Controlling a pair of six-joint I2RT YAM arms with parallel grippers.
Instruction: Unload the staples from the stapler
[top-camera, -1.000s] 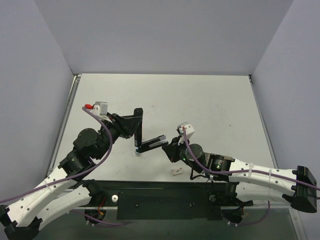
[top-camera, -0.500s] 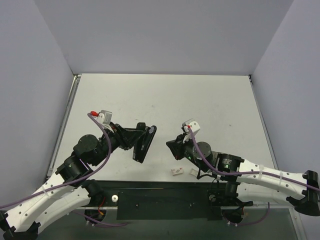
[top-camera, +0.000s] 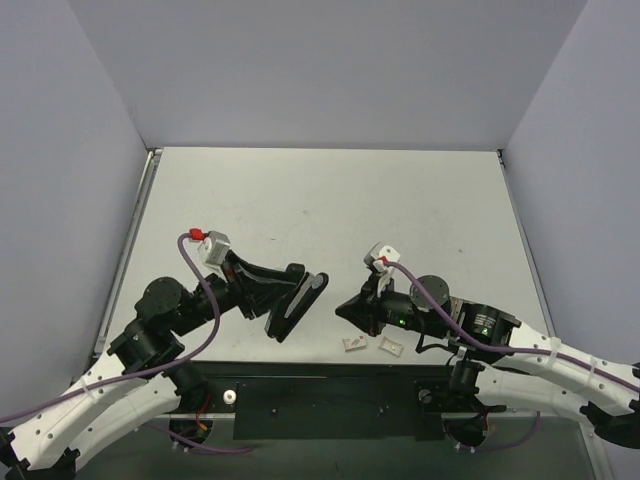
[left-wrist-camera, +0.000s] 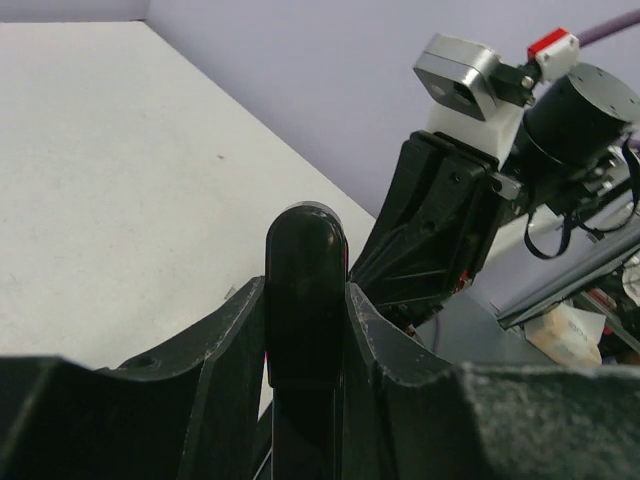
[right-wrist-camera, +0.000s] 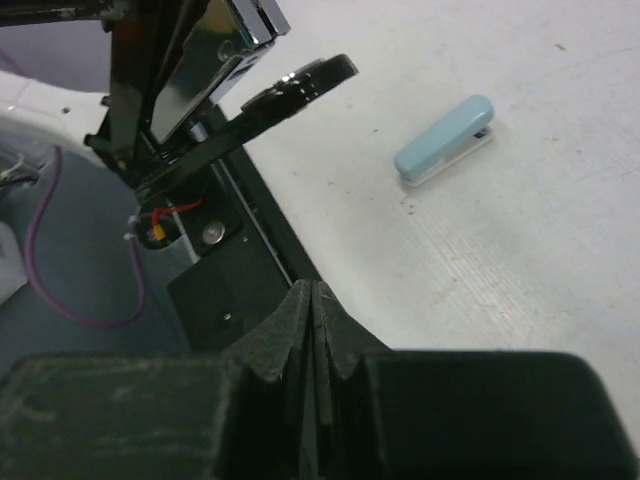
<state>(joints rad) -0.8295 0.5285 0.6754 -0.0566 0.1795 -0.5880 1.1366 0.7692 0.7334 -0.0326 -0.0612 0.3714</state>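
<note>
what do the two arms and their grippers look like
Both match: the left arm and right arm have white outer links and black round joints. A purple cable runs along each. The left gripper and right gripper are black, with rough wedge-shaped fingers. Each wrist carries a small silver camera box with a red tag.

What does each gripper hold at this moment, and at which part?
The left gripper clamps the black stapler by its two sides, behind its rounded end. The right gripper is shut, empty.
</note>
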